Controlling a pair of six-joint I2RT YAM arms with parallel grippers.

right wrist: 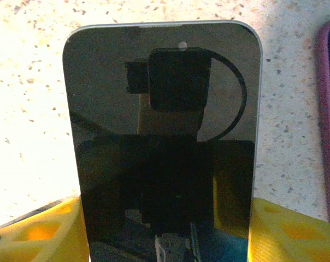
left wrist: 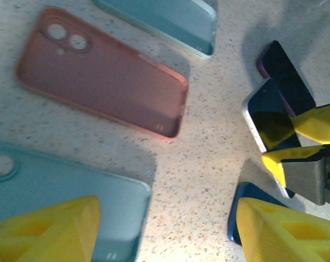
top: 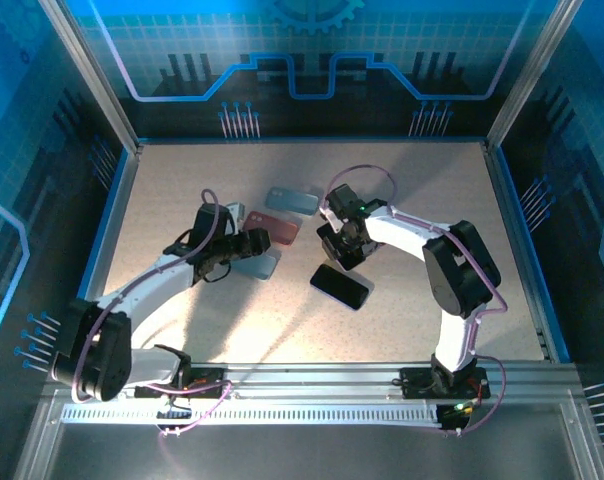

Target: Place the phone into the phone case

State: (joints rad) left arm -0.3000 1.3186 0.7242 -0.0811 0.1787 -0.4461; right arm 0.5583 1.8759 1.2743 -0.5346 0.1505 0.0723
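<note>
Speckled table [top: 432, 210]: pink case [top: 273, 228], grey-blue case [top: 292, 200], pale blue case [top: 260, 264], dark phone [top: 341, 287] lying flat.

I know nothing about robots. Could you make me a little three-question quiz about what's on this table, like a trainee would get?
1. True or false: the right gripper holds a phone by its two long edges.
2. Multiple choice: the case with two round camera holes, lying open side up, is A) pink, B) green, C) black.
3. Fill in: over the light blue case, the left gripper has its jaws ____.

Key: 1 true. 2 A, the pink case. 3 open.
</note>
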